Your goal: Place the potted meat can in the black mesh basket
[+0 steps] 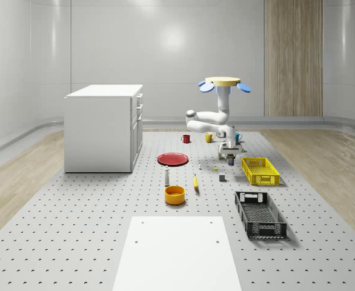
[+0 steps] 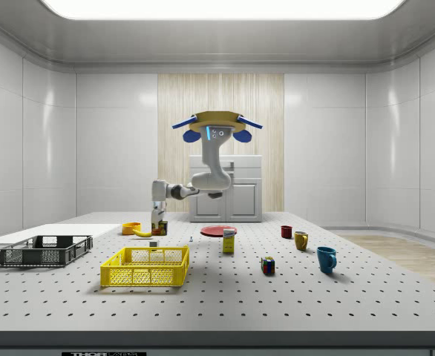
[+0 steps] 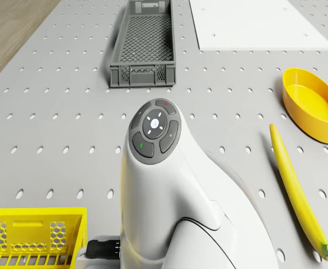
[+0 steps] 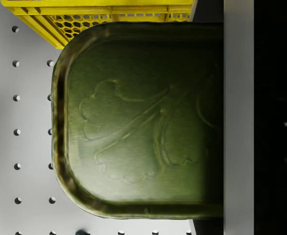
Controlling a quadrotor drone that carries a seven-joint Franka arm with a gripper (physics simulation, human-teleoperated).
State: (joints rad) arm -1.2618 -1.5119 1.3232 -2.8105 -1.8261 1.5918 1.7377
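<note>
perforated grey table (image 1: 74,230); gripper (image 2: 158,226) clamps embossed metal potted meat can (image 4: 143,122) beside yellow crate (image 1: 260,170); drone (image 1: 224,83) hovers.

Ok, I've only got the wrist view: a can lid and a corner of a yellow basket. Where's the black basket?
Observer: In the side view, the black basket stands left of the yellow basket, apart from it.
Operator: And where's the drone?
Observer: The drone hovers well above the table, its arm bent down to the gripper beside the yellow basket's far end.
Operator: What's on the arm's other side?
Observer: A banana lies flat there, with a yellow bowl beyond it.
</note>
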